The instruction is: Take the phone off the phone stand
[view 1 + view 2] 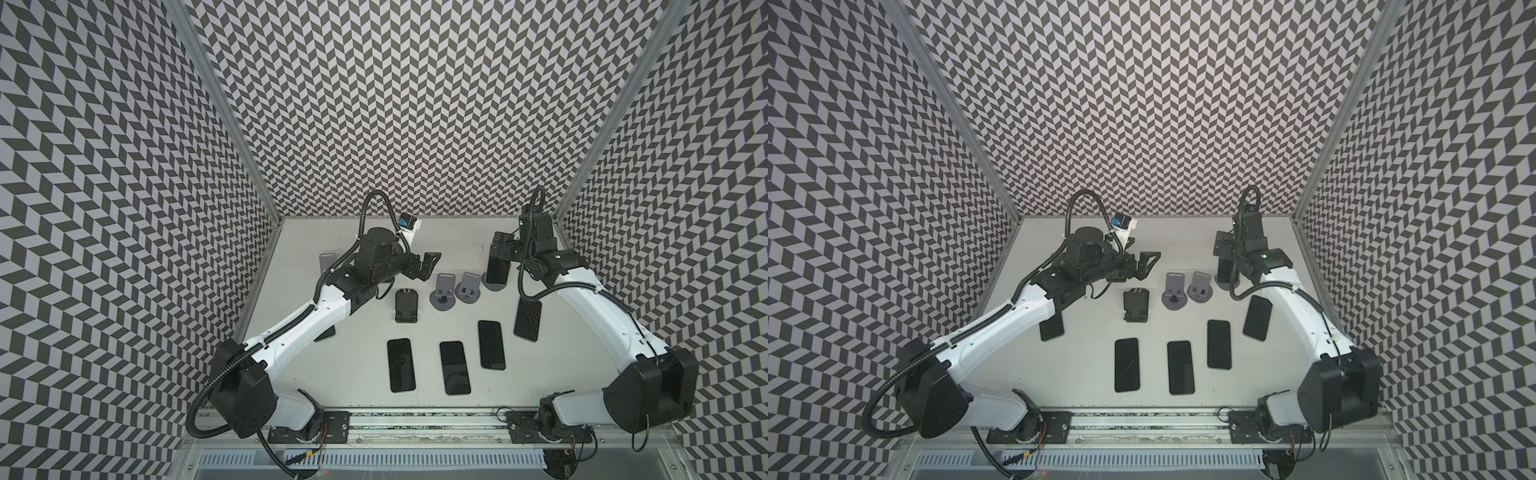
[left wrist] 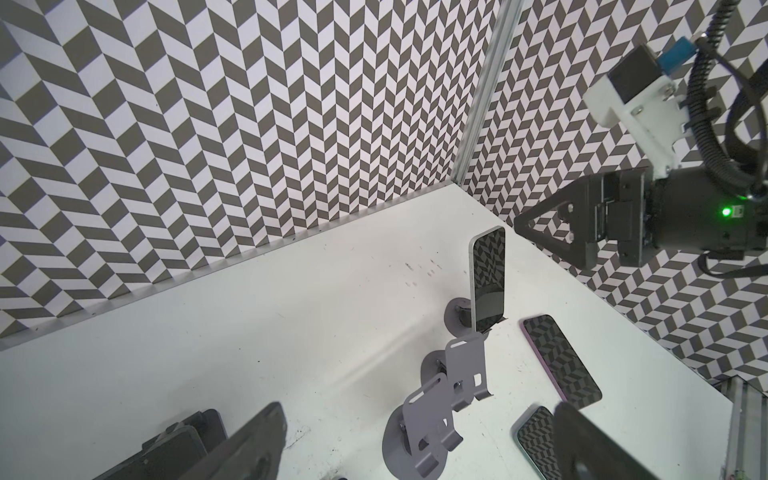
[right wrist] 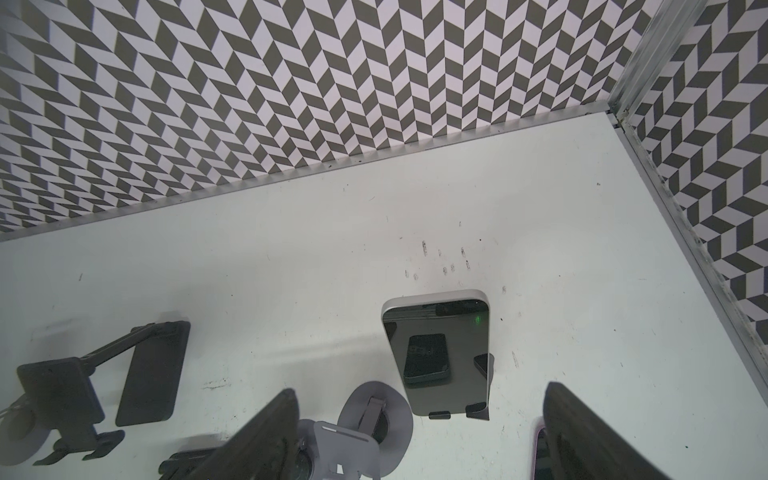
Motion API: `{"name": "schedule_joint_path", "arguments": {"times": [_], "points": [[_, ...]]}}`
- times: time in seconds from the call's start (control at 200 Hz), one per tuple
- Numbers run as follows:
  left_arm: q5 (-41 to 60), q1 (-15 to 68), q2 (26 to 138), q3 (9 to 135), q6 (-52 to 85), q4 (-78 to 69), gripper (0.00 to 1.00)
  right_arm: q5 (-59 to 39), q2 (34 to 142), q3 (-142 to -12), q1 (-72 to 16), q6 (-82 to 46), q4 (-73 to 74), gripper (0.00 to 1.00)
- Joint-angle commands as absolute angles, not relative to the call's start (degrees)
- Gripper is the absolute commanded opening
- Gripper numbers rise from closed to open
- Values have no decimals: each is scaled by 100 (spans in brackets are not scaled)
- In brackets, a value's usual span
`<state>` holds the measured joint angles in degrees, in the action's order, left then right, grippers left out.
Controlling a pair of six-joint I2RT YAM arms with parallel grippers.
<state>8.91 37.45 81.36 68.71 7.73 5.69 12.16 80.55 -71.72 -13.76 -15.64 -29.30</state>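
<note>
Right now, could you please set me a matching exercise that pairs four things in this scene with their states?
Things:
1. silver-edged phone with a dark screen
2. purple-edged phone
3. black folding stand
4. left gripper

States:
A. jaws open, gripping nothing
B. lying flat on the white table
C. propped upright in a round-based grey stand
D. on the table, no phone in it

Pairs: 1-C, 2-B, 3-D, 4-A.
</note>
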Motion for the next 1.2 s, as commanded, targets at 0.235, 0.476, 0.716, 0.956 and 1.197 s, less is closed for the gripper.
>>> {"name": "schedule_joint_path", "arguments": {"times": [0.235, 0.476, 0.716, 0.956, 1.197], "points": [[1186, 3720, 8608, 7343, 418, 763, 100, 1292, 8004, -6794, -1413, -1326, -2072, 96], [1388, 3709, 9201, 8030, 26, 1213, 100, 1312, 8151, -6794, -1413, -1125, -1952, 97], [1728, 3619, 9866, 8876, -164, 1746, 100, 1410, 8247, -6858, -1412, -1074, -1864, 100], [2304, 3446, 10087, 8897, -35, 1598, 100, 1476, 8309, -6982, -1410, -843, -1917, 100], [2657, 3425, 10288, 9000, -21, 1534, 100, 1564, 8261, -6959, -1409, -788, -1968, 99]]}}
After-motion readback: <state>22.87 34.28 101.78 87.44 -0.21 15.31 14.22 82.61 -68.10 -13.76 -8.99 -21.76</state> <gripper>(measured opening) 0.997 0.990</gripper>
